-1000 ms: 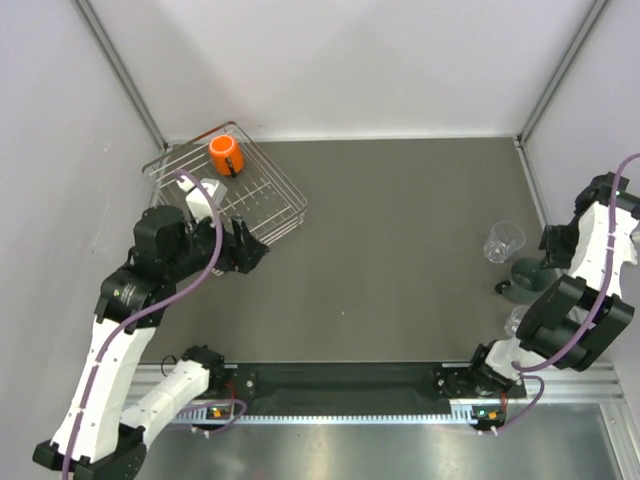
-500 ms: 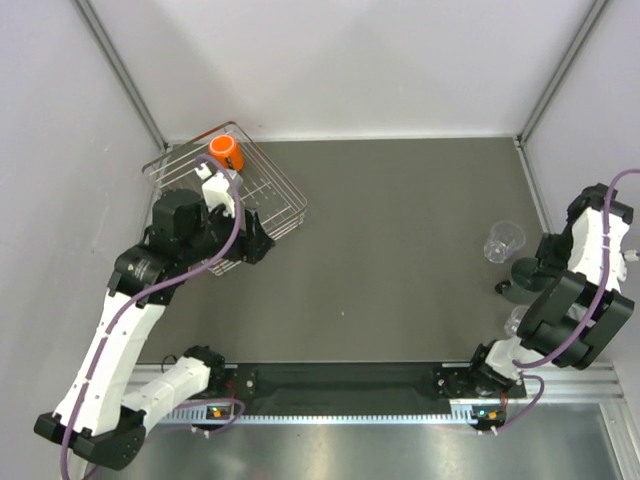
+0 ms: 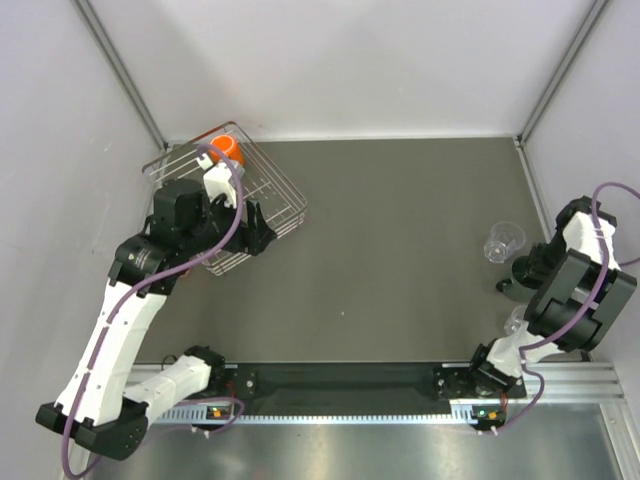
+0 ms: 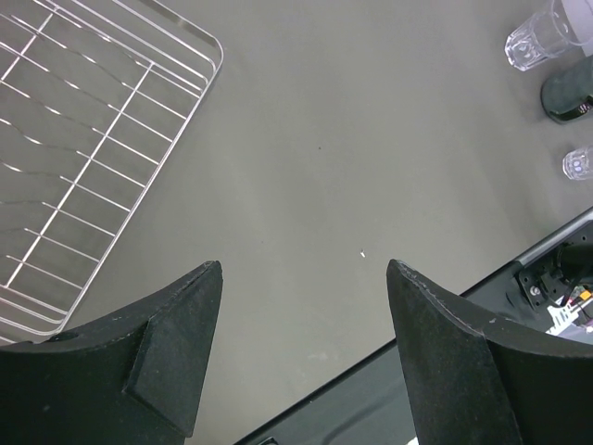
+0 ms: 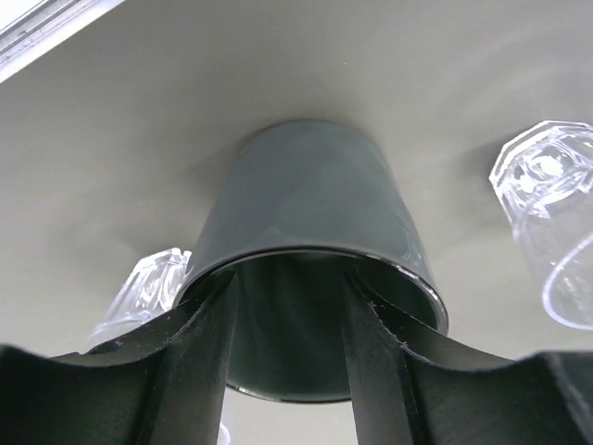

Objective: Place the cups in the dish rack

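The wire dish rack [image 3: 285,190] sits at the far left with the orange mug [image 3: 225,150] in its far corner. My left gripper [image 3: 262,230] is open and empty above the rack's near right edge; the left wrist view shows its jaws [image 4: 304,264] wide apart, with the rack [image 4: 111,139] at upper left. The dark grey cup [image 3: 528,270] stands at the right edge. My right gripper [image 3: 515,280] is on it. In the right wrist view the fingers [image 5: 285,273] stand apart at the cup's mouth [image 5: 315,204], not clamped on it. Two clear tumblers [image 3: 505,240] [image 3: 515,320] flank it.
The tumblers lie close on either side of the grey cup in the right wrist view [image 5: 551,204] [image 5: 144,287]. The left wrist view shows them far off [image 4: 547,37] [image 4: 577,162]. The enclosure's right wall is just beyond the cups. The black rail [image 3: 340,380] runs along the near edge.
My left arm has shifted only slightly over the rack's near side. My right arm has drawn in and brought its gripper onto the grey cup.
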Controlling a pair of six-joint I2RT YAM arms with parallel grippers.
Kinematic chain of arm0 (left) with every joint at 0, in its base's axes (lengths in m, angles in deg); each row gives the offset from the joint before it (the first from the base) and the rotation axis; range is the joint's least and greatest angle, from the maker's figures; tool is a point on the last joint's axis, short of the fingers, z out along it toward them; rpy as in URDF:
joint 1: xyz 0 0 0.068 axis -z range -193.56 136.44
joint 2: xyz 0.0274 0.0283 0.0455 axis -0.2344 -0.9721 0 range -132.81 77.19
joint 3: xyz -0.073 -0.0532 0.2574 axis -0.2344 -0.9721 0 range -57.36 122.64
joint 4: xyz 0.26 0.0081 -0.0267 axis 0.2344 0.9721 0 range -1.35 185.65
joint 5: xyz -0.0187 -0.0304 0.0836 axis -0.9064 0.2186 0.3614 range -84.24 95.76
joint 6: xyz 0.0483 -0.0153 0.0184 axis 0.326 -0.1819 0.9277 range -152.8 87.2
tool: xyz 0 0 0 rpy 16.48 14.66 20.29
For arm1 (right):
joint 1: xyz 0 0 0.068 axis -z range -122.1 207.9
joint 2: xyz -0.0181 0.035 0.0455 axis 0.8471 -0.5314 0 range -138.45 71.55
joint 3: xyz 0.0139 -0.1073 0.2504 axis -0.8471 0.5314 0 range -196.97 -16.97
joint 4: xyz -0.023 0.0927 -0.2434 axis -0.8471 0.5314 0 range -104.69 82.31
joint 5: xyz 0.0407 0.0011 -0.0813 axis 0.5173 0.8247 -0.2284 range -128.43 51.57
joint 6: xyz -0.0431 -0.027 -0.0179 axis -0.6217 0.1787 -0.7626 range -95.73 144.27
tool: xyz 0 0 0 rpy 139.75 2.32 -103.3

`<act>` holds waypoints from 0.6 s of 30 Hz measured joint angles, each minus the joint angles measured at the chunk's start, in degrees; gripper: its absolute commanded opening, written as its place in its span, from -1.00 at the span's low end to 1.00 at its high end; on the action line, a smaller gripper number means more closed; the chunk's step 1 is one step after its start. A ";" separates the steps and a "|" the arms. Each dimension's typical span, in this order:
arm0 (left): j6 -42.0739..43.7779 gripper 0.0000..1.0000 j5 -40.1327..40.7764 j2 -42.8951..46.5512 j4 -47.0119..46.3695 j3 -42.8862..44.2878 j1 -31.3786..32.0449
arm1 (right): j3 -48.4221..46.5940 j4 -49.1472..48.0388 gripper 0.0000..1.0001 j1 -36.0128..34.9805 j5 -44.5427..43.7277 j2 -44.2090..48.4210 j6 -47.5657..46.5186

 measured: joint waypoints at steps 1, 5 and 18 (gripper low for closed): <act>0.00 0.53 0.00 -0.11 0.02 0.13 0.00 | 0.15 -0.42 -0.05 0.00 0.00 -0.17 0.00; 0.00 0.53 -0.04 -0.46 0.13 0.50 0.00 | 0.15 -0.94 -0.04 -0.02 0.00 -0.55 -0.17; 0.00 0.53 -0.74 -0.70 0.04 0.31 0.00 | -12.20 6.27 0.24 -0.76 -1.16 3.37 -3.39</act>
